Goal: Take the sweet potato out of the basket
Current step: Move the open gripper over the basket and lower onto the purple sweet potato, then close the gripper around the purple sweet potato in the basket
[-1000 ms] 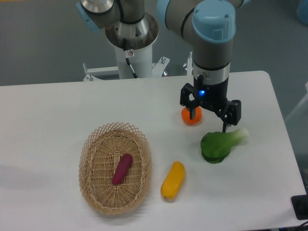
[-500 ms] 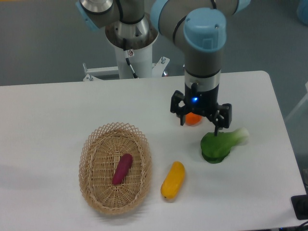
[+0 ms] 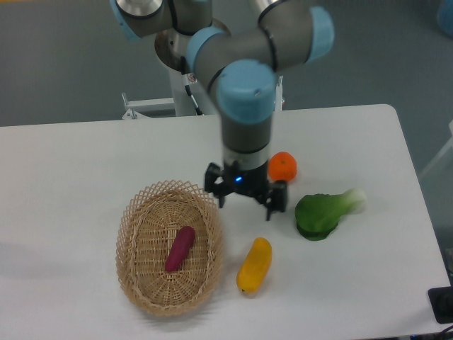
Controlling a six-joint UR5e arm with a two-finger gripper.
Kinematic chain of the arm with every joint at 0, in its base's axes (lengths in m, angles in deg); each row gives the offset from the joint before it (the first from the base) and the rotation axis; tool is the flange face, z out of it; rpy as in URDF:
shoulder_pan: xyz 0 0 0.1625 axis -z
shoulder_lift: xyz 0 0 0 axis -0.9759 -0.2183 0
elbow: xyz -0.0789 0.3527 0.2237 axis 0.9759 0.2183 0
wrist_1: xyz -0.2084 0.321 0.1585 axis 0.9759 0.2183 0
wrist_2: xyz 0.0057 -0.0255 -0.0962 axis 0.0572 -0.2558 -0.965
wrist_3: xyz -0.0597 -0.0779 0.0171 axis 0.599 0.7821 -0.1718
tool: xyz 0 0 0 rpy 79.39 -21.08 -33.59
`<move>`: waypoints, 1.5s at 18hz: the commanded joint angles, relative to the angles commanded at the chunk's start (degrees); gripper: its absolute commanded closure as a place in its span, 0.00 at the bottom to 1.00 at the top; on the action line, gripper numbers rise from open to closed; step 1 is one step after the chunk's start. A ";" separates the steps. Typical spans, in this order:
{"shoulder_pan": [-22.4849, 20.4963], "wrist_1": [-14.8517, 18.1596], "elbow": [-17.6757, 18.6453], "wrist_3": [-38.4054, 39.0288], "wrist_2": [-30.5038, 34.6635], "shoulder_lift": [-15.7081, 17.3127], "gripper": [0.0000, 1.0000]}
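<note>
I have the gripper (image 3: 245,197) spread wide and empty, hanging above the table just off the right rim of the wicker basket (image 3: 133,216), so the fingers are ready to straddle something slender. The sweet potato (image 3: 180,248) lies loose on the basket floor, tilted on a diagonal, well clear of the lattice rim. The yellow vegetable (image 3: 254,265), orange (image 3: 282,166) and bok choy (image 3: 322,213) sit outside, apart from my target.

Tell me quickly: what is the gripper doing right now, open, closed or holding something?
Gripper: open and empty, above the table between the basket and the orange.
</note>
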 joint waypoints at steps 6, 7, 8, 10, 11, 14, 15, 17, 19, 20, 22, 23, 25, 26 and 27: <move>5.10 -3.18 1.06 5.10 1.40 -4.83 0.00; 5.37 -3.88 1.50 5.10 1.41 -5.54 0.00; 5.46 -4.49 1.59 5.01 1.41 -6.33 0.00; 5.63 -5.11 2.46 5.01 1.49 -7.65 0.00; 5.63 -5.55 2.90 4.92 1.84 -7.74 0.00; 5.98 -6.26 4.14 4.92 2.20 -7.74 0.00; 6.25 -6.26 4.23 5.01 2.20 -8.09 0.00; 6.69 -6.26 4.40 5.10 2.28 -8.44 0.00; 6.95 -6.34 4.40 5.10 2.72 -8.80 0.00; 6.95 -6.34 4.40 5.01 2.90 -8.97 0.00; 6.95 -7.65 4.23 4.84 3.77 -9.58 0.00; 7.04 -8.71 4.14 4.75 4.21 -9.76 0.09; 7.04 -8.98 3.79 4.22 4.13 -9.68 0.43; 7.04 -8.89 3.87 3.35 4.13 -9.59 0.56; 7.04 -8.89 4.22 2.56 4.22 -9.50 0.64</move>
